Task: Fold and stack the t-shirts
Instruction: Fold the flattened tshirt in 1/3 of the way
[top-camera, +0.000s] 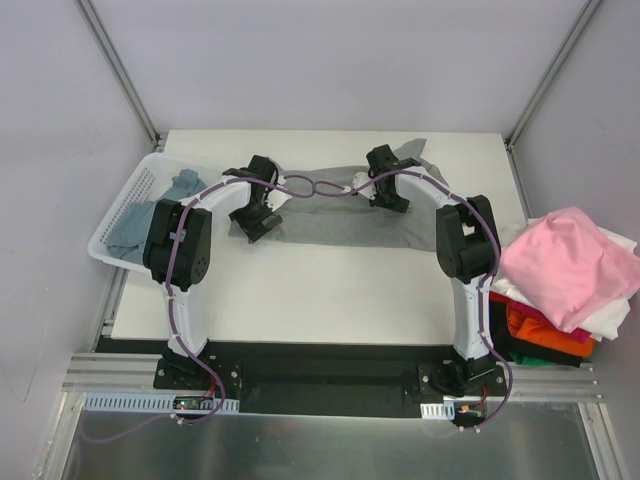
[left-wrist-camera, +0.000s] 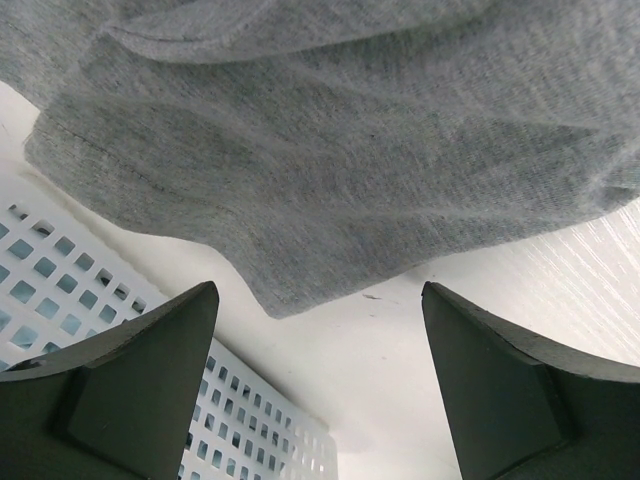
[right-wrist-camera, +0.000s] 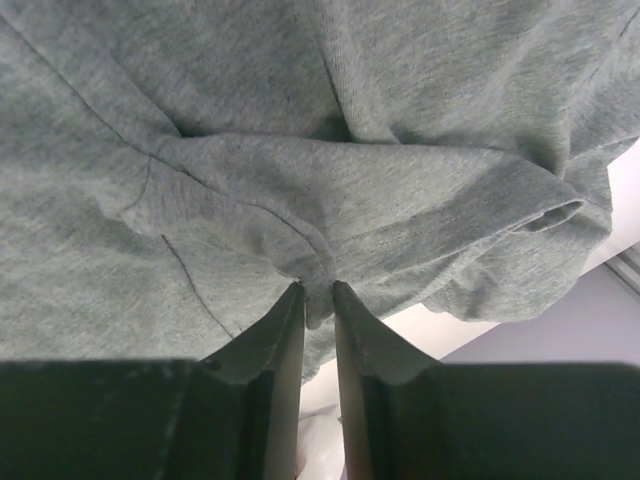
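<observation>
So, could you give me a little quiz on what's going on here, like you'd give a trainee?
1. True or false: the left pincer is clamped on the grey t-shirt.
2. What sits between the fingers of the right pincer? A) a fold of the grey t-shirt B) a sock C) nothing
3. Fill the gap: the blue-teal t-shirt lies in the white ____ at the table's left.
Key: 1 false, its jaws stand open with nothing between them; 2 A; 3 basket.
</observation>
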